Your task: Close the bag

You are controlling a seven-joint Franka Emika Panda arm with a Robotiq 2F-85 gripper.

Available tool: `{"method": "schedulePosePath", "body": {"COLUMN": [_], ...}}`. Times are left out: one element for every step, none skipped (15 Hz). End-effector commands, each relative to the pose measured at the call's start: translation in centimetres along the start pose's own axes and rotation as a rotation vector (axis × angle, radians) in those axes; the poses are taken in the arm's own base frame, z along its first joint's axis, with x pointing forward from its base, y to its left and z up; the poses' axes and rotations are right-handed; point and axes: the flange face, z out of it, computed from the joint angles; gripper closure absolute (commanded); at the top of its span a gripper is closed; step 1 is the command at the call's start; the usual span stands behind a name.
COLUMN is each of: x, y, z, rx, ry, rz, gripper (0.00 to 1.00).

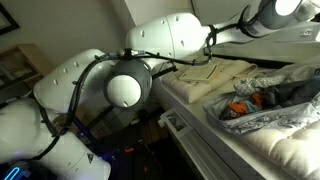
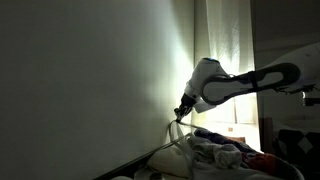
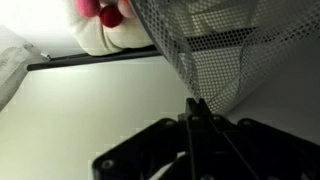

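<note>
**A:** What kind of room is it?

**B:** A dim one. In an exterior view a big bare wall (image 2: 90, 80) fills the left side. Further right hangs a bright curtain (image 2: 225, 40), and the light comes from there.

**A:** And what carries the things?

**B:** It is a white padded mattress (image 1: 290, 140). From left to right in an exterior view, first comes the white arm (image 1: 120, 88) of the robot, close to the camera. Then there is a padded cream cushion (image 1: 210, 72). Last is the bag (image 1: 275, 105), grey-silver and crinkled, lying on the mattress with its mouth open. An orange thing (image 1: 240, 103) shows inside it.

**A:** Where is the pincer (image 2: 183, 110)?

**B:** It is over the bag and points down at it. In the wrist view the pincer (image 3: 197, 108) has its jaws fully together. The bag (image 3: 215, 50), which looks netted here, runs down to a point exactly at the tips. So I judge that the pincer is pinching the bag's edge. A red thing (image 3: 110, 15) is at the upper left.

**A:** Why the edge?

**B:** The bag is floppy. To close it, I think one side of the mouth must be taken and pulled over the contents. A thin pinch at the rim allows this.

**A:** Is there any risk?

**B:** The mesh looks thin and smooth. It may slide out of the tips, or the contents may be dragged along.
</note>
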Motion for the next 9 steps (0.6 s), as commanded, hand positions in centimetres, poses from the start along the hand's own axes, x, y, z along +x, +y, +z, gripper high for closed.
{"method": "schedulePosePath", "body": {"x": [1.3,1.2,1.0,0.7,0.3,-0.3,-0.9,-1.6,-2.2], "y": [-0.9,-1.5,-2.2,-3.2,-4.0,-5.0,-5.9,-6.9,-7.8], "z": [-1.6,-1.5,-1.4,-1.2,-1.0,-0.5,-0.2,0.2,0.5], "rx": [0.0,0.016,0.047,0.068,0.078,0.097,0.12,0.136,0.154], "ry": [0.065,0.084,0.104,0.107,0.107,0.089,0.077,0.058,0.047], "rz": [-0.028,-0.07,-0.133,-0.191,-0.247,-0.301,-0.354,-0.409,-0.463], "gripper": [0.98,0.97,0.96,0.97,0.97,0.97,0.97,0.97,0.97]}}
